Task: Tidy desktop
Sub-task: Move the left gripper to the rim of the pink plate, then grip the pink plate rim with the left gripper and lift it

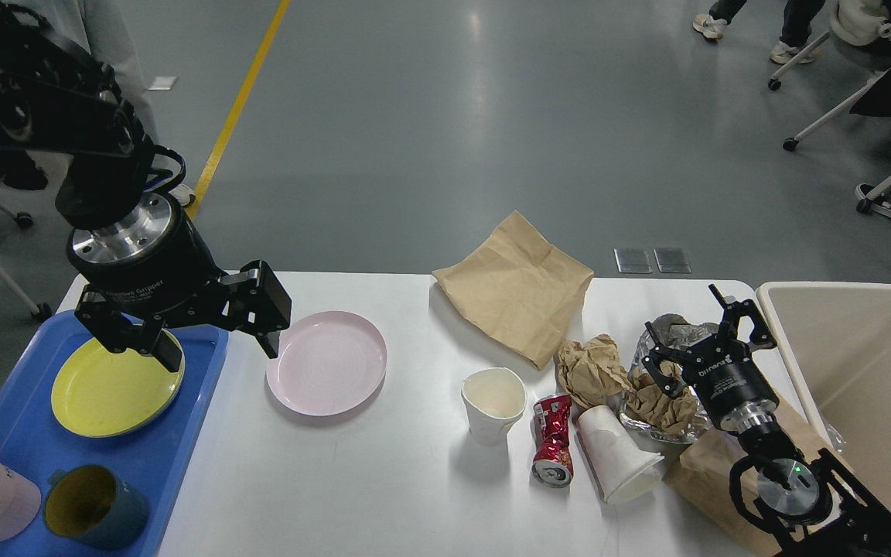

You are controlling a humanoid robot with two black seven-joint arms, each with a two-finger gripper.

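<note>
Desktop — wide white rectangular tabletop — fills near half of scene, cluttered. Left tool wide, empty, hovering between round yellow plate in blue plastic tray and round pink plate just right of tray. Right tool spread over crumpled brown paper in clear container, holding nothing. Judged step: sorting dishes left, rubbish right. Next move likely pink plate into tray, paper into beige rectangular bin — needs closing on each.

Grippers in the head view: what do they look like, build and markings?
Both are black, each with two angular linkage fingers on a round body. The left gripper has a silver bolted flange and white lettering. The right gripper has white lettering, a silver collar and a green light behind it.
</note>
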